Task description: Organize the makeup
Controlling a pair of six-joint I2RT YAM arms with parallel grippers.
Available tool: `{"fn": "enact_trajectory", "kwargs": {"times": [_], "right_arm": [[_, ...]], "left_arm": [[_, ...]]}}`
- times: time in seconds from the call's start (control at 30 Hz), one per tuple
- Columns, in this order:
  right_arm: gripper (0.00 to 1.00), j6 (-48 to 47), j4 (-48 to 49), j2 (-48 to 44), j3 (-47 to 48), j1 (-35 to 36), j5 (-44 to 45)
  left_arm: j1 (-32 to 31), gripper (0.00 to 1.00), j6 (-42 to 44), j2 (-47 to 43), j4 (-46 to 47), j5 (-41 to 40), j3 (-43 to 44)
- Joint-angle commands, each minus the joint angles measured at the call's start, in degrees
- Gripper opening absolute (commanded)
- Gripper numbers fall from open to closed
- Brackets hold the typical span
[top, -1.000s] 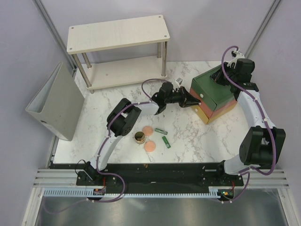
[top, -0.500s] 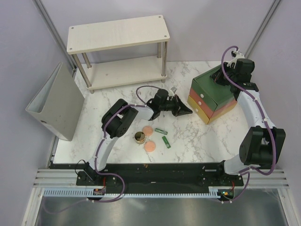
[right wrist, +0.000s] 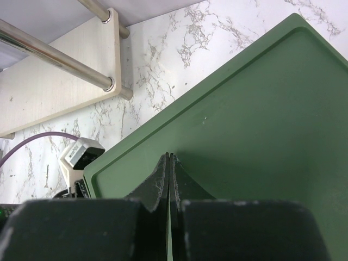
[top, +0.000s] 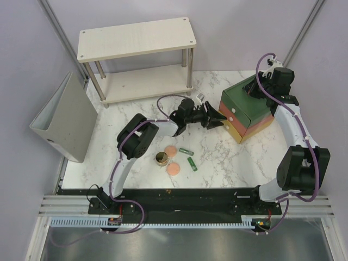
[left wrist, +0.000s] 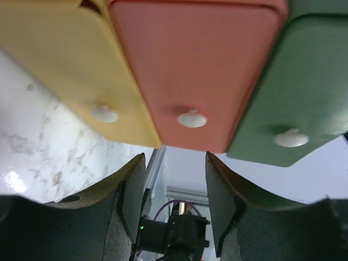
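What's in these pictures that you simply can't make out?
Drawer contents: in the left wrist view all three fronts of the drawer box are shut.
Makeup details: in the top view the jar and green tubes are too small for any print to show.
Right gripper: in the right wrist view it is shut over the box's green top; contact cannot be told.

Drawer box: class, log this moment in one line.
left pincer: open, facing red drawer knob | right pincer: shut, on drawer box top | makeup: loose on table
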Motion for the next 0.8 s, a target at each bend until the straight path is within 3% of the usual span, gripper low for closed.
{"fn": "enact_trajectory", "kwargs": {"times": [0.0,0.77], "right_arm": [[0.0,-2.3,-18.3,5.4,-4.8,0.7,1.7],[0.0,-2.5,-18.2,4.9,-5.2,0.6,1.8]], "left_arm": [[-0.7,0.55,-7.2,1.6,8.7,-4.4,2.9],[-3.0,0.44,-8.4,5.9,6.6,-7.8,8.5]]}}
